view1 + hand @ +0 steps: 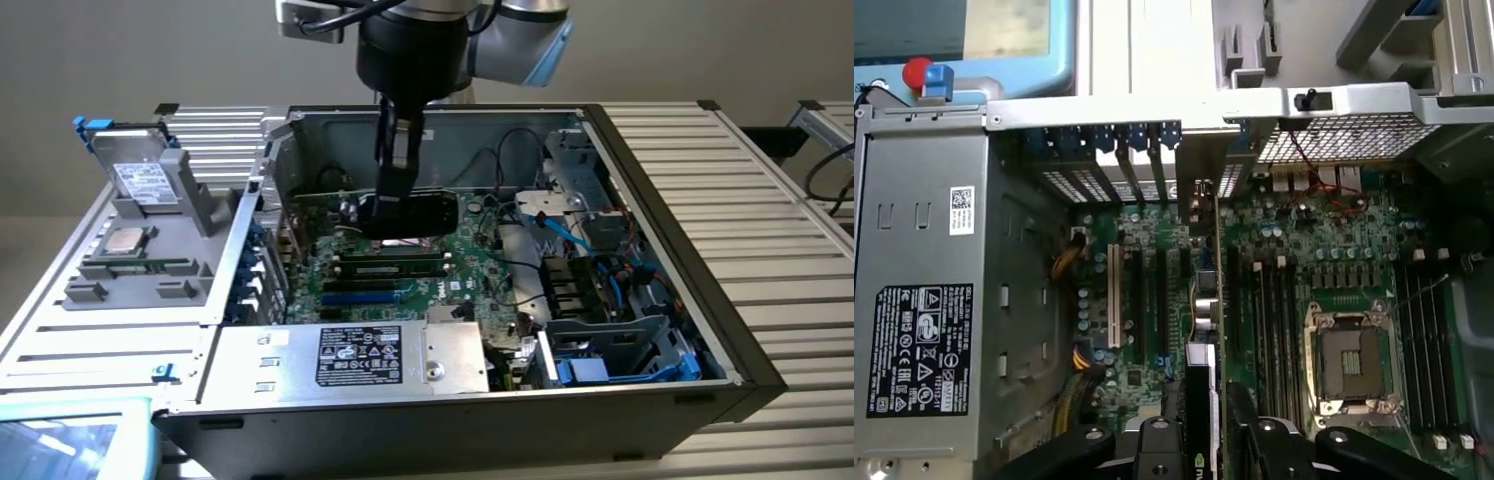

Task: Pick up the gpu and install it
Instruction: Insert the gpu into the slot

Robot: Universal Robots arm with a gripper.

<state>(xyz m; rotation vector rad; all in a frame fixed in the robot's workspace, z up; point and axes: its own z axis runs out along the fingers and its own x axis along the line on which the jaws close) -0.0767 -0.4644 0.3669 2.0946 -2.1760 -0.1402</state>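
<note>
The gpu (424, 213) is a black-shrouded card held on edge inside the open computer case (667, 250), over the far part of the green motherboard (400, 285). My gripper (390, 218) reaches straight down from above and is shut on the gpu. In the wrist view the gpu (1204, 385) shows edge-on between my gripper's (1206, 435) black fingers (1154, 445), and its silver bracket (1197, 185) points at the rear slot openings. It sits over the expansion slots (1154, 300) of the motherboard (1304, 240). I cannot tell whether its edge touches a slot.
A grey power supply (347, 355) (924, 300) fills the case's near side. An open CPU socket (1349, 360) and memory slots (1429, 330) lie beside the card. Drive bays and blue cables (601, 290) crowd the exterior view's right. A fixture with parts (140, 230) stands outside the case.
</note>
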